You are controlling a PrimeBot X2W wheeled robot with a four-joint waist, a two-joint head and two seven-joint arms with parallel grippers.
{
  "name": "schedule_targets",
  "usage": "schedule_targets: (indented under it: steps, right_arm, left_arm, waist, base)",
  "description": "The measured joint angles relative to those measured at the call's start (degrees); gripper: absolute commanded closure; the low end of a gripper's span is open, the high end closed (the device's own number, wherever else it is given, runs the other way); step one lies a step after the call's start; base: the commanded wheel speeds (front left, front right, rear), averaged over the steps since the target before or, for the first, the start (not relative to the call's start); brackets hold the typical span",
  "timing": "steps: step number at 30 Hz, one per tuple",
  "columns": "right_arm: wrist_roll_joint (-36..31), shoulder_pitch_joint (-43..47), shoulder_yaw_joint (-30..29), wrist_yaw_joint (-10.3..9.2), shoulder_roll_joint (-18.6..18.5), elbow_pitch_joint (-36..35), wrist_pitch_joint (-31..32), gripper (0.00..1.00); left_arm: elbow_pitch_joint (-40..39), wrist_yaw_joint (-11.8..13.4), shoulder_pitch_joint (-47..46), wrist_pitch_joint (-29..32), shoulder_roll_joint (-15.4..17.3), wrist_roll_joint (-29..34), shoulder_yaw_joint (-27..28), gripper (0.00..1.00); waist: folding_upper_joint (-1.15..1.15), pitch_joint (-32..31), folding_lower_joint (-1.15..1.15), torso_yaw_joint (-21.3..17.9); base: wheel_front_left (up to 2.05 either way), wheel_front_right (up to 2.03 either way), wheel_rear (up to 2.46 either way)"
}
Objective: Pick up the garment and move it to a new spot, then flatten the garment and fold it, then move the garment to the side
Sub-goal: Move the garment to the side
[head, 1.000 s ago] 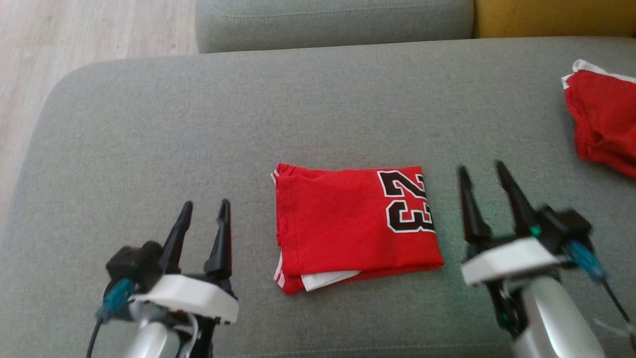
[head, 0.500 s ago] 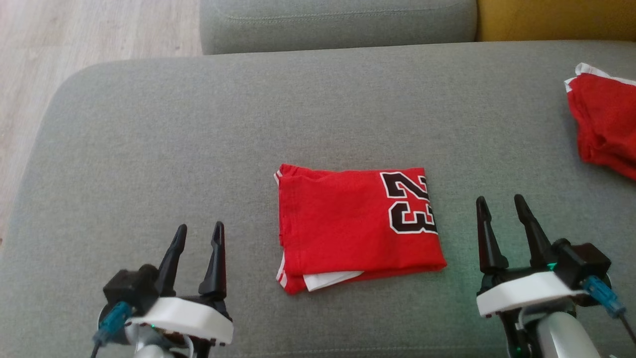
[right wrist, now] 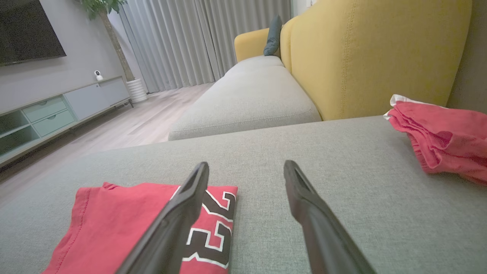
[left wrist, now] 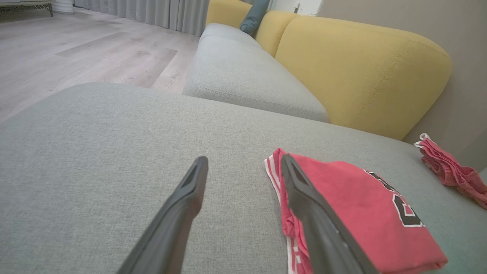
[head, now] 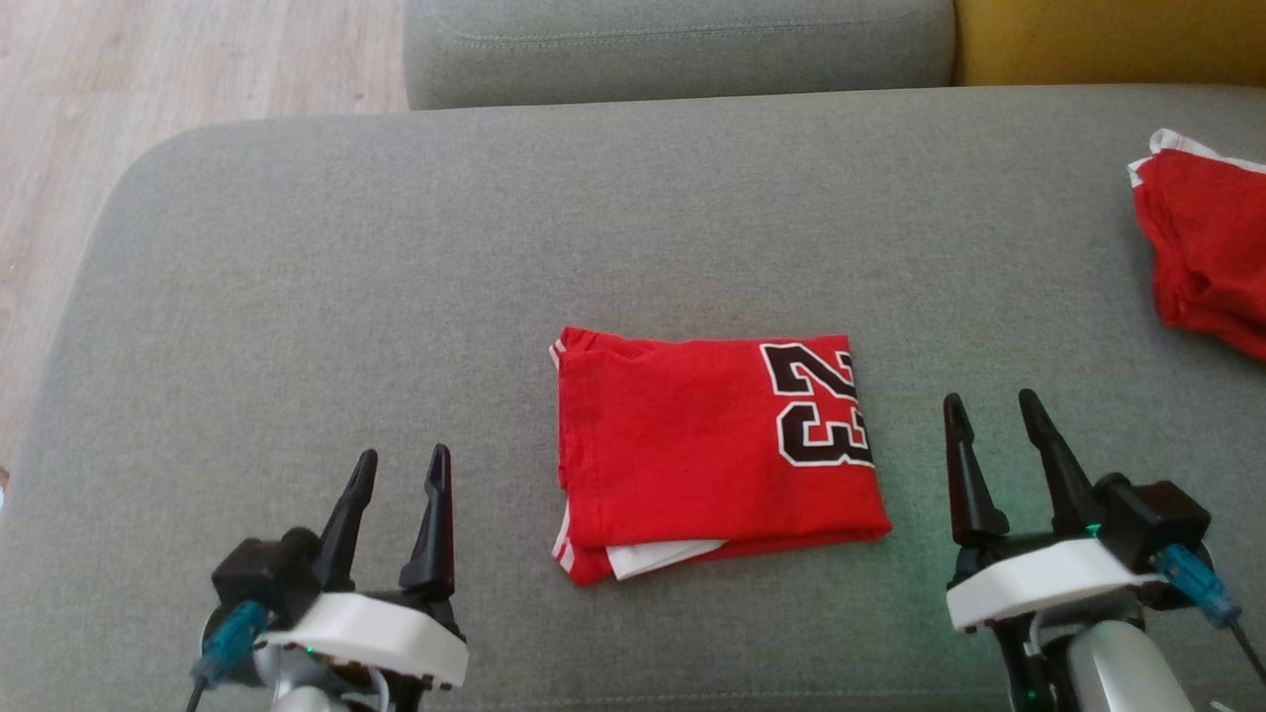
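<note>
A red garment (head: 712, 450) with a black and white "23" lies folded into a neat rectangle on the grey sofa cushion (head: 396, 297). It also shows in the left wrist view as the folded garment (left wrist: 354, 213) and in the right wrist view as the folded garment (right wrist: 125, 224). My left gripper (head: 401, 467) hovers open to its left, empty. My right gripper (head: 992, 410) hovers open to its right, empty. Neither touches the cloth.
A second red garment (head: 1207, 252) lies crumpled at the cushion's far right, also seen as the crumpled cloth (right wrist: 441, 137). A yellow sofa back (right wrist: 365, 53) rises behind. Wooden floor (head: 148, 79) lies beyond the cushion's left edge.
Both grippers have drawn back toward the bottom of the head view, the right one most; the camera shifted slightly. The folded garment has stayed in place.
</note>
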Motion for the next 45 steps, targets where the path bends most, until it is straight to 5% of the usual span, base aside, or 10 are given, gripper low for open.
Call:
schedule_targets:
  steps: [7, 20, 37, 38, 39, 42, 45]
  right_arm:
    - [1.09, -0.03, -0.51, 0.00, 0.02, 1.09, 6.27, 0.00]
    - [5.78, -8.55, -0.29, 0.00, -3.14, 3.30, 35.71, 0.00]
    - [15.49, -16.99, 4.80, 0.00, -6.21, 13.50, 43.69, 0.00]
    - [15.94, -17.44, 5.52, 0.00, -6.59, 13.79, 43.76, 0.20]
    - [16.39, -17.84, 6.00, 0.00, -6.86, 14.11, 43.77, 0.55]
    - [17.28, -18.59, 7.50, 0.00, -7.05, 14.99, 43.59, 1.00]
    - [17.40, -18.90, 8.42, 0.00, -7.13, 15.50, 41.63, 1.00]
  left_arm:
    - [0.04, -0.12, 0.00, 0.00, -0.21, 0.58, 0.18, 0.00]
    - [1.32, -1.54, -1.09, 0.00, -1.82, 1.49, 0.13, 0.00]
    - [1.55, -3.24, -2.40, 0.00, -3.55, 3.58, 1.70, 0.00]
    - [1.66, -3.53, -2.39, 0.00, -3.63, 3.59, 1.75, 0.00]
    - [1.75, -3.55, -2.39, 0.00, -3.72, 3.59, 1.77, 0.00]
    - [1.88, -3.56, -2.39, 0.00, -3.78, 3.97, 2.15, 0.00]
    - [1.86, -3.60, -2.38, 0.00, -3.87, 4.11, 2.85, 0.00]
  waist:
    - [0.00, 0.44, 0.00, 0.09]
    - [0.00, 2.29, 0.00, 3.51]
    - [0.00, 6.11, 0.00, 6.93]
    - [0.00, 6.20, 0.00, 6.94]
    - [0.00, 6.26, 0.00, 6.91]
    - [0.00, 6.40, 0.00, 6.56]
    - [0.00, 6.53, 0.00, 5.67]
  base:
    - [0.00, 0.00, 0.00]
    - [0.00, 0.00, 0.00]
    - [0.00, 0.00, 0.00]
    - [0.00, 0.00, 0.00]
    - [0.00, 0.00, 0.00]
    - [0.00, 0.00, 0.00]
    - [0.00, 0.00, 0.00]
